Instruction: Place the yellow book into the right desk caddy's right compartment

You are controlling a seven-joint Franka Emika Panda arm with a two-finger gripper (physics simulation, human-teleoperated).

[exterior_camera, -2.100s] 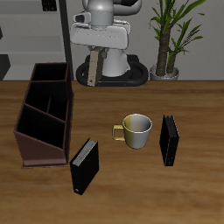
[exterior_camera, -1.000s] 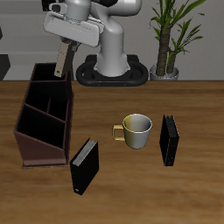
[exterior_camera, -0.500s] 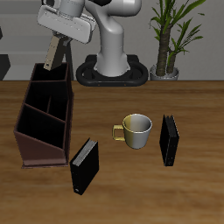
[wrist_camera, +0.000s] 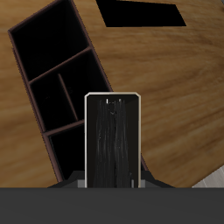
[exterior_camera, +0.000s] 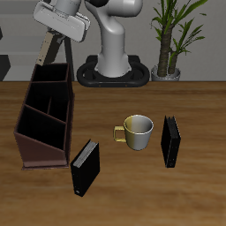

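My gripper (exterior_camera: 53, 32) is shut on the top of the yellow book (exterior_camera: 45, 48). The book hangs tilted, with its lower end just above the back end of the right desk caddy (exterior_camera: 26, 132). The caddy is a dark reddish-brown open box. Its rectangular right compartment (exterior_camera: 51, 76) is the section farthest back, under the book. In the wrist view the book (wrist_camera: 112, 140) looks black with a pale edge. It fills the middle between my gripper's (wrist_camera: 112, 184) fingers, with the caddy (wrist_camera: 39, 83) open below it.
A black book (exterior_camera: 86, 168) stands by the caddy's front corner. A cream mug (exterior_camera: 138, 131) and a second black book (exterior_camera: 171, 141) stand beside it. The robot base (exterior_camera: 113, 71) and a potted plant (exterior_camera: 168, 40) are at the back.
My arm has swung from in front of the robot base over to the caddy's back end, carrying the yellow book, which now tilts more.
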